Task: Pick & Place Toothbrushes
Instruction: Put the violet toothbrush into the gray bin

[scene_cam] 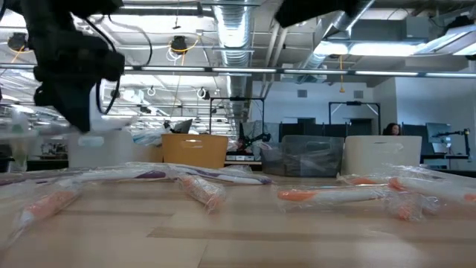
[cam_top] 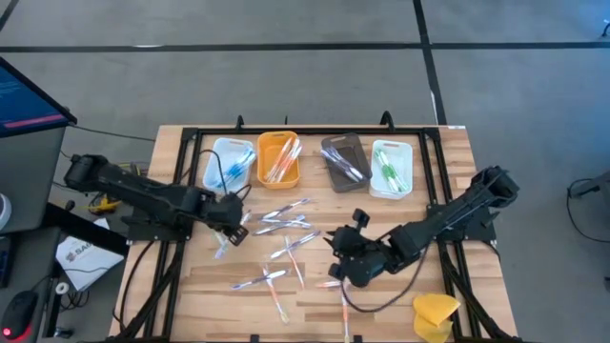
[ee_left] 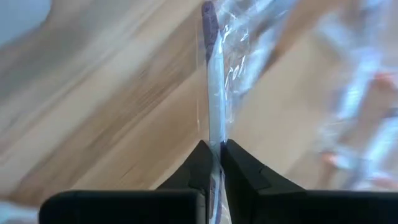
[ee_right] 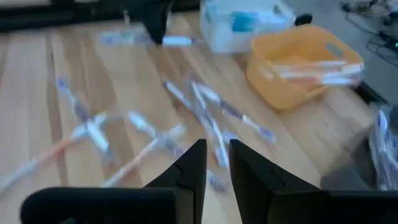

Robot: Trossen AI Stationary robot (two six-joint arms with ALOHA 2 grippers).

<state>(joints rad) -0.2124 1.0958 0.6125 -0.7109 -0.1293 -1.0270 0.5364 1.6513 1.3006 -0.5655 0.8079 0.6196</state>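
Observation:
Several wrapped toothbrushes (cam_top: 286, 229) lie loose on the wooden table, with orange, blue and purple parts. My left gripper (cam_top: 227, 232) hangs over the table's left part, in front of the white tray of blue brushes (cam_top: 227, 164). It is shut on one wrapped toothbrush (ee_left: 214, 81) with a purple end. My right gripper (cam_top: 341, 259) hovers above the loose pile's right side. Its fingers (ee_right: 193, 171) stand a little apart with nothing between them. My left gripper pinches the wrapped toothbrush near its middle between its two fingertips. The fingers slant steeply down from above. The brush lies crosswise to the fingers, sticking out on both sides, its purple end (ee_left: 208, 15) farthest away. Whether that end touches the table cannot be seen.
Along the far side stand an orange tray (cam_top: 278, 159) with orange brushes, a grey tray (cam_top: 343, 162) and a white tray (cam_top: 391, 169) with green brushes. A yellow lump (cam_top: 437, 312) lies at the near right corner. A black frame borders the table.

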